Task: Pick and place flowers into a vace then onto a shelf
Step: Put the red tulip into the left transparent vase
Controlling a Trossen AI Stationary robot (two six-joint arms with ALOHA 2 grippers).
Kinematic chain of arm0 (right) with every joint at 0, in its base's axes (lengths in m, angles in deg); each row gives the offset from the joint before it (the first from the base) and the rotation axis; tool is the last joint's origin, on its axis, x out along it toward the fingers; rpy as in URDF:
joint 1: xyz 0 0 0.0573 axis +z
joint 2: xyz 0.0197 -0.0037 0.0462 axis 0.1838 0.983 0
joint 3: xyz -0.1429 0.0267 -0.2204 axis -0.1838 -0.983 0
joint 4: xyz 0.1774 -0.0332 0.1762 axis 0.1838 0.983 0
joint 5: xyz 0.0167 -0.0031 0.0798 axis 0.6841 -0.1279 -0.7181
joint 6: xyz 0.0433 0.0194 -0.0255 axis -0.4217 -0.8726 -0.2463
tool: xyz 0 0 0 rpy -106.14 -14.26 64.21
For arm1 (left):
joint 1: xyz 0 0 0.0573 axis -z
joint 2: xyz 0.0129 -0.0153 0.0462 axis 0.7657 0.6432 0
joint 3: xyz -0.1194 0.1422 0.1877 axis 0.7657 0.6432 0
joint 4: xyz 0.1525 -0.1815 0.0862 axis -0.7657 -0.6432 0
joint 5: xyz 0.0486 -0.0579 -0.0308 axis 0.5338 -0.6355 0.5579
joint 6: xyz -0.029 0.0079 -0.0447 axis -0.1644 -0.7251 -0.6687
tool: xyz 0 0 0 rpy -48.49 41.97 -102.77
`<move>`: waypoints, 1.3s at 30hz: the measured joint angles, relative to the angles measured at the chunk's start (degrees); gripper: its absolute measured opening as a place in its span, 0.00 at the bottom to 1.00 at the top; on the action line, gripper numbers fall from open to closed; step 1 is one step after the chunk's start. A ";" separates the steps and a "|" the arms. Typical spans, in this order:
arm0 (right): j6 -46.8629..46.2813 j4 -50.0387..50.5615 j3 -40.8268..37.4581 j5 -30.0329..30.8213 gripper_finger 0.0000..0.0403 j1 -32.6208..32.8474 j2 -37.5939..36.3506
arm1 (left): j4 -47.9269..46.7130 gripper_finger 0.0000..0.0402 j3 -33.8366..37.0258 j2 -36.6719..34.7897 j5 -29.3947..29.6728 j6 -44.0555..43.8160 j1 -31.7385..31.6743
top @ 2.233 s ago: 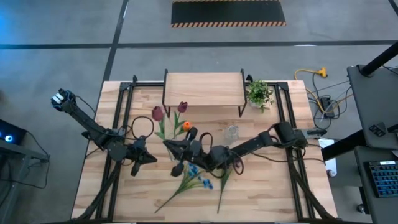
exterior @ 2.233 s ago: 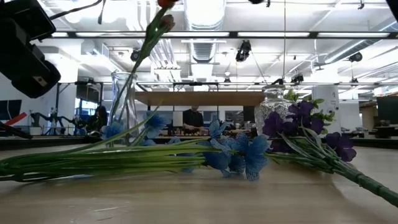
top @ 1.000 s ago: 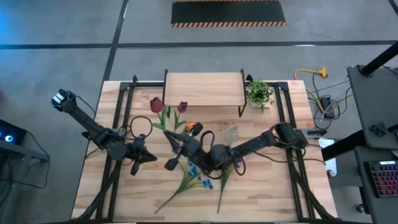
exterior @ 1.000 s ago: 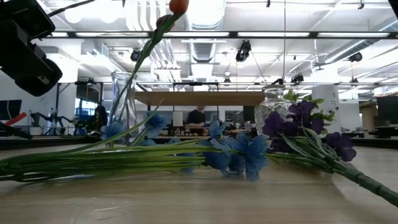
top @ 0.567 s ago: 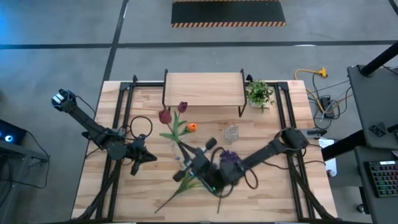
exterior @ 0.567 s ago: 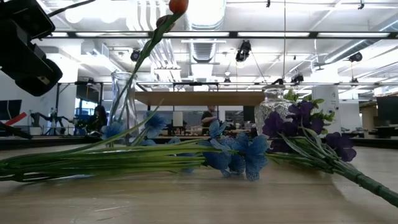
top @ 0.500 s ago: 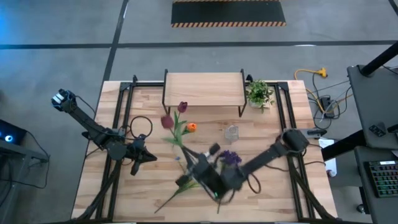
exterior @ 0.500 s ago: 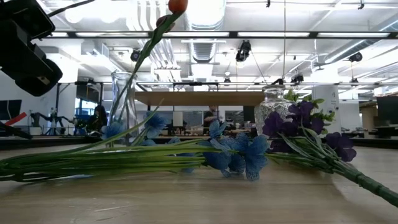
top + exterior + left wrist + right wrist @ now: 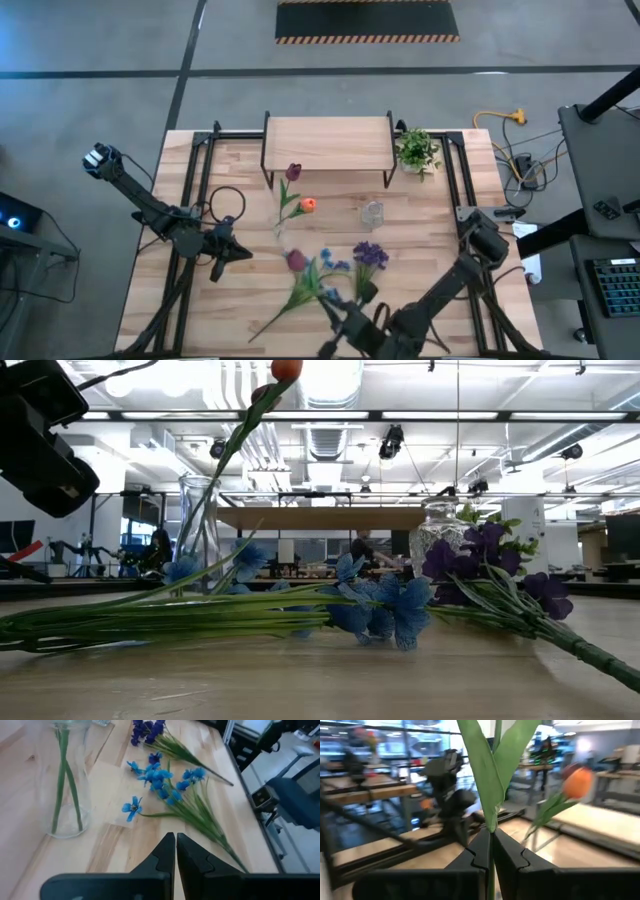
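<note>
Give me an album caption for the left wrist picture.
Shut fingers above blue flowers, glass vase with two stems alongside.

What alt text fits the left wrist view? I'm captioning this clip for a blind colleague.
The left gripper, fingers shut, hangs over a light wood table. A blue flower spray and a purple bunch lie ahead of it, and a clear glass vase beside them holds green stems.

dark red tulips [image 9: 293,172]: two are counted
orange bud [image 9: 308,204]: one is seen
purple bunch [image 9: 370,254]: one is seen
blue spray [image 9: 160,777]: one is seen
tall clear vase [image 9: 200,525]: one is counted
small glass jar [image 9: 372,213]: one is counted
shelf [image 9: 325,143]: one is seen
potted plant [image 9: 417,150]: one is seen
</note>
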 joint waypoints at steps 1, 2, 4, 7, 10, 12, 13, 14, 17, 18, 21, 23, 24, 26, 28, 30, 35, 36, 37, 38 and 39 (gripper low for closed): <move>-3.66 2.55 -0.10 -2.07 0.02 0.05 0.00 | 0.46 0.00 0.00 0.02 0.01 -0.83 0.00; -7.43 4.73 -0.11 -4.79 0.02 -0.02 0.00 | 1.00 0.00 0.00 0.02 0.02 -1.97 0.00; -13.48 7.42 -0.13 -12.32 0.02 -0.94 0.00 | 2.93 0.00 0.04 0.02 0.00 -3.56 -0.02; -16.82 8.97 -0.13 -25.10 0.02 -3.25 0.00 | 5.43 0.00 0.04 -0.02 -0.11 -3.91 -0.02; -19.57 11.68 -0.13 -35.04 0.02 -5.35 0.00 | 6.41 0.00 0.04 -0.02 -0.24 -4.36 -0.02; -23.13 15.41 -0.13 -40.58 0.02 -6.44 -0.19 | 6.71 0.00 0.04 0.09 -0.24 -4.36 -0.02; -25.34 18.11 -0.13 -43.22 0.02 -6.97 -0.41 | 6.66 0.00 0.04 0.04 -0.26 -4.36 -0.02; -27.97 21.50 -0.13 -45.44 0.02 -7.39 -0.79 | 6.64 0.00 0.04 0.00 -0.26 -4.36 -0.02; -37.47 34.11 -0.13 -48.85 0.02 -8.32 -2.31 | 6.49 0.00 0.04 0.13 -0.24 -4.36 -0.02; -40.17 37.88 -0.13 -48.88 0.02 -8.52 -2.68 | 6.37 0.00 0.04 0.15 -0.26 -4.34 -0.02; -44.52 45.74 -0.13 -48.84 0.02 -8.96 -3.57 | 5.02 0.00 0.04 0.13 -0.22 -4.30 -0.02; -46.14 49.39 -0.13 -48.95 0.02 -9.42 -3.94 | 3.85 0.00 0.04 0.12 -0.18 -4.29 -0.02; -47.42 51.03 -0.13 -49.17 0.02 -9.76 -3.98 | 3.46 0.00 0.05 0.14 -0.20 -4.34 -0.02; -49.93 52.69 -0.37 -50.25 0.02 -10.77 -3.94 | 3.50 0.00 0.07 0.41 -0.24 -4.32 -0.02; -50.99 52.58 -0.59 -50.62 0.02 -12.36 -3.64 | 3.50 0.00 0.07 0.66 -0.47 -4.30 -0.02; -51.05 51.69 -0.63 -50.86 0.02 -14.07 -3.37 | 3.49 0.00 0.07 0.98 -0.69 -4.27 -0.02; -51.86 47.17 -0.53 -58.20 0.02 -18.98 -1.69 | -0.94 0.00 0.13 1.07 -2.60 -6.61 0.02; -53.04 45.68 -0.53 -60.53 0.02 -19.84 -1.38 | -3.27 0.00 0.13 0.85 -2.99 -8.64 0.02; -53.75 43.98 -0.53 -62.40 0.02 -20.57 -0.85 | -5.49 0.00 0.13 0.64 -3.42 -10.45 0.11; -54.27 42.76 -0.36 -63.47 0.02 -21.16 -0.54 | -7.24 0.00 0.13 0.48 -3.59 -12.06 0.33; -54.49 42.64 0.11 -63.63 0.02 -21.53 -0.09 | -9.04 0.00 0.11 0.19 -3.80 -13.39 0.66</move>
